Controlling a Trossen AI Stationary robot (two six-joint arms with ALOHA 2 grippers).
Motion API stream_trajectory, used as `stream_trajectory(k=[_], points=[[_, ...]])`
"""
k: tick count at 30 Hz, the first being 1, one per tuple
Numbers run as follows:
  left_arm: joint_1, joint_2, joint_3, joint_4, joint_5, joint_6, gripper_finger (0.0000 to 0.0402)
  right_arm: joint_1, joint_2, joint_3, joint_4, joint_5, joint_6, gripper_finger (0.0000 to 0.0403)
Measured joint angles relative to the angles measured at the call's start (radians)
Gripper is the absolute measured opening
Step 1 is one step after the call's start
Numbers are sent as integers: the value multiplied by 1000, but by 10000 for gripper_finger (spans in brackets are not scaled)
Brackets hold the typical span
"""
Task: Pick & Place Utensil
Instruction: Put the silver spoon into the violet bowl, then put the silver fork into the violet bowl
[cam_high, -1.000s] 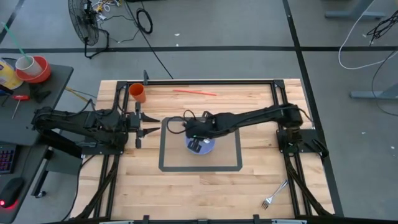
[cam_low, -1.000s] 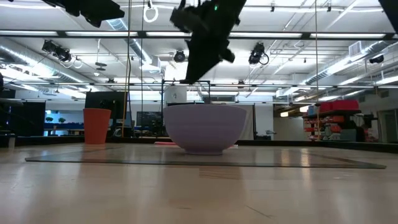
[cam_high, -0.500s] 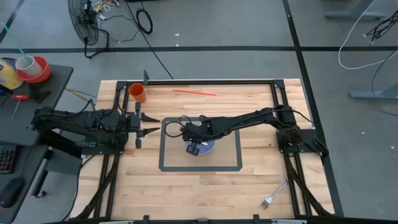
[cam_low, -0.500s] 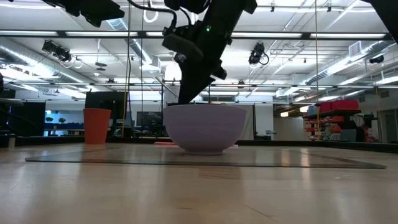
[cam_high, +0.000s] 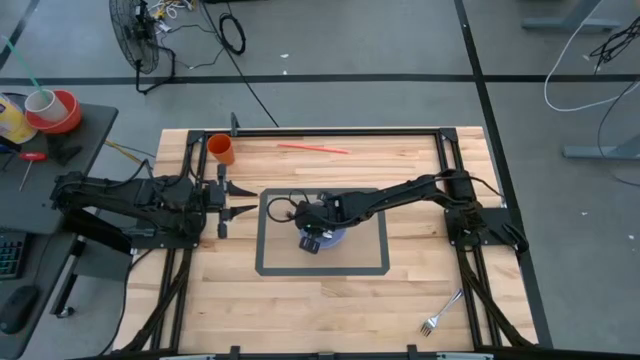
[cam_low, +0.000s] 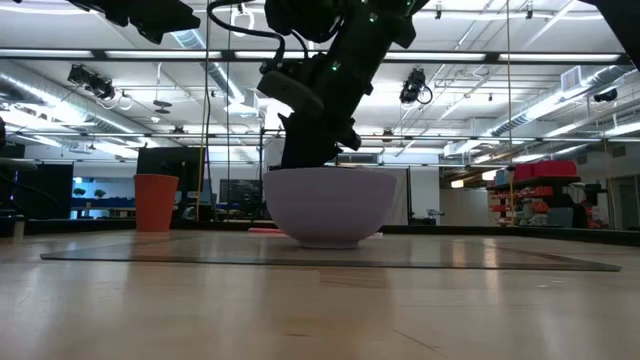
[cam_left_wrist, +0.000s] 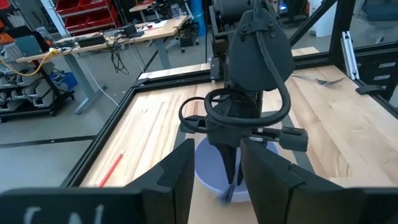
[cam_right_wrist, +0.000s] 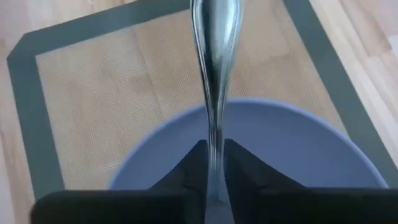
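Wooden surface (cam_high: 400, 290) under bright workshop lights: the right pincer (cam_high: 312, 240), clamped on a metal utensil (cam_right_wrist: 214, 68), has dropped from above the lavender bowl (cam_low: 329, 205) to its rim within the last second, the handle now poised over the bowl on the grey mat (cam_high: 370, 262). Release looks close. The left pincer (cam_high: 232, 201) waits apart beside the mat; a fork (cam_high: 440, 312) lies well away.

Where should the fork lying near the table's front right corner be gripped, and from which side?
Judging by the high view, grip the fork at mid-handle, coming straight down from above. It lies flat and diagonal on bare wood, tines toward the table's front edge, so the fingers should close across the slim handle's width.
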Motion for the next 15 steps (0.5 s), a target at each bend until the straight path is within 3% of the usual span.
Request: stream_trajectory(k=[8,15], points=[[0,0,0,0,0,-1,135,0,-3,0,28,8,-2,99],[0,0,0,-14,0,0,135,39,-133,-1,-51,-14,-2,118]])
